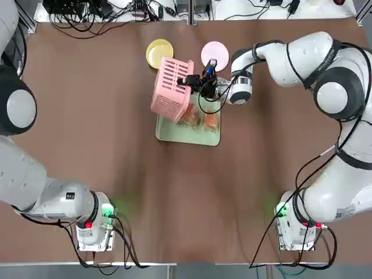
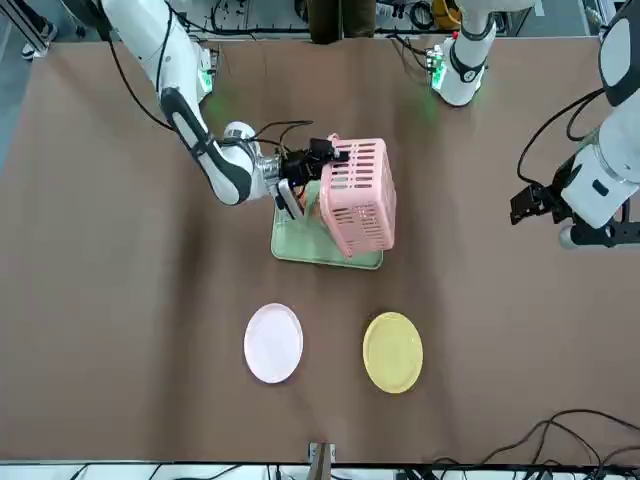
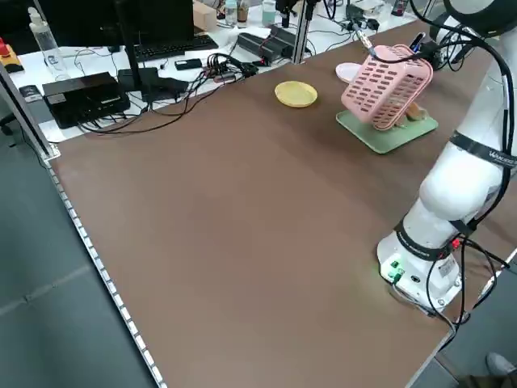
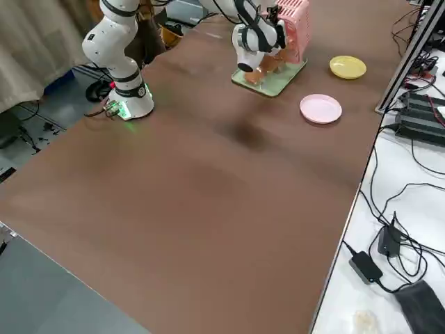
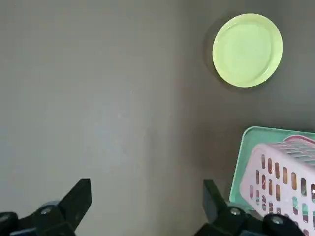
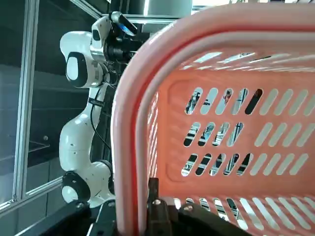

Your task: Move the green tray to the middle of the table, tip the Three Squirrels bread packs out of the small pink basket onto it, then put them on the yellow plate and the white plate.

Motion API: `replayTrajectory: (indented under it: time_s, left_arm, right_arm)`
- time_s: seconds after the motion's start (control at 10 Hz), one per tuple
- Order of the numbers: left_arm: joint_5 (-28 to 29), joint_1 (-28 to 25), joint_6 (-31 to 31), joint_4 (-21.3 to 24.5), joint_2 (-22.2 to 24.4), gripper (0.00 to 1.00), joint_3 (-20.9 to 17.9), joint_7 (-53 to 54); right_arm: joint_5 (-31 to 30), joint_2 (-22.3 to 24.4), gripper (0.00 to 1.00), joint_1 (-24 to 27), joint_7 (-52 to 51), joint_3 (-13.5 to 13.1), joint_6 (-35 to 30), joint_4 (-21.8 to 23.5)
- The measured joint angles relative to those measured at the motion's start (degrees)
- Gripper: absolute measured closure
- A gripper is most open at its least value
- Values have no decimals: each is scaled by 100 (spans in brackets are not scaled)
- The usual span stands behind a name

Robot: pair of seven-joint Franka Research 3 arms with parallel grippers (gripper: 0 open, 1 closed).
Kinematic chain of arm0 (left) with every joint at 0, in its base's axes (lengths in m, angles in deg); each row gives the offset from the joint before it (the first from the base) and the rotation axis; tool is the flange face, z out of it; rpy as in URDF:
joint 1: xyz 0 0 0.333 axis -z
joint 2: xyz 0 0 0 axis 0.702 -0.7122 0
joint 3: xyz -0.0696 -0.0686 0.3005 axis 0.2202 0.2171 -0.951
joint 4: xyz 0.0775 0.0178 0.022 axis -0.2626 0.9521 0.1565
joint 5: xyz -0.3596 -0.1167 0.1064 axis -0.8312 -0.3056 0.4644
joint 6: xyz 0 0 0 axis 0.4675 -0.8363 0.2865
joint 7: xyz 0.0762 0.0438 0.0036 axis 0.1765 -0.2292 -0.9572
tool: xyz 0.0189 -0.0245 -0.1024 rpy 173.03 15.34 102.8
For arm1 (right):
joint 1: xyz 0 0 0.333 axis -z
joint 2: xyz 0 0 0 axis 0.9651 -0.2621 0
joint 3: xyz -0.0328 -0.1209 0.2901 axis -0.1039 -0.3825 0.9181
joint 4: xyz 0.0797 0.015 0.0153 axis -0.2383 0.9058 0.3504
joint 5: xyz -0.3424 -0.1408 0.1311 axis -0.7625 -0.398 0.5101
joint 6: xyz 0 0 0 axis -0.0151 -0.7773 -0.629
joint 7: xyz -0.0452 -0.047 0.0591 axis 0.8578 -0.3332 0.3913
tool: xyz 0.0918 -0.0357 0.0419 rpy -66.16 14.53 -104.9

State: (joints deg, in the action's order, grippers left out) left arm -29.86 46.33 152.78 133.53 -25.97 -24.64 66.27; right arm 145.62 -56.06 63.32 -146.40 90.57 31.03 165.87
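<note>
Inside the desk's far edge, right jaws (image 1: pixel 187 81) grip the basket (image 1: pixel 170 90) tipped above the tray (image 1: pixel 189 133); left jaws (image 5: pixel 147 196) stand open over bare desk (image 5: pixel 123 98).

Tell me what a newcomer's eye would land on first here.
Probably the pink basket, tipped on its side over the green tray, its rim gripped by the right gripper. Next, perhaps, the bread packs on that tray, then the yellow plate and white plate, side by side beyond it from the robot.
</note>
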Motion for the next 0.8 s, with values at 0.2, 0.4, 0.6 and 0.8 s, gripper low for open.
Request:
replayTrajectory:
  time_s: [0.2, 0.4, 0.6, 0.8]
  left_arm:
    - [0, -1, 0, 0, 0, 0, 0, 0]
    - [0, -9, 0, -3, 0, 0, -4, 0]
    - [0, -10, 4, -16, 0, 0, -7, -9]
    - [0, -11, 6, -30, 0, 0, -6, -11]
  right_arm:
    - [0, -1, 93, 52, -34, 1, -34, 89]
    - [0, -1, 93, 43, -75, 19, -62, 98]
    - [0, -55, 93, -34, -125, 27, -246, 66]
    - [8, -247, 93, -169, -172, 28, -274, -110]
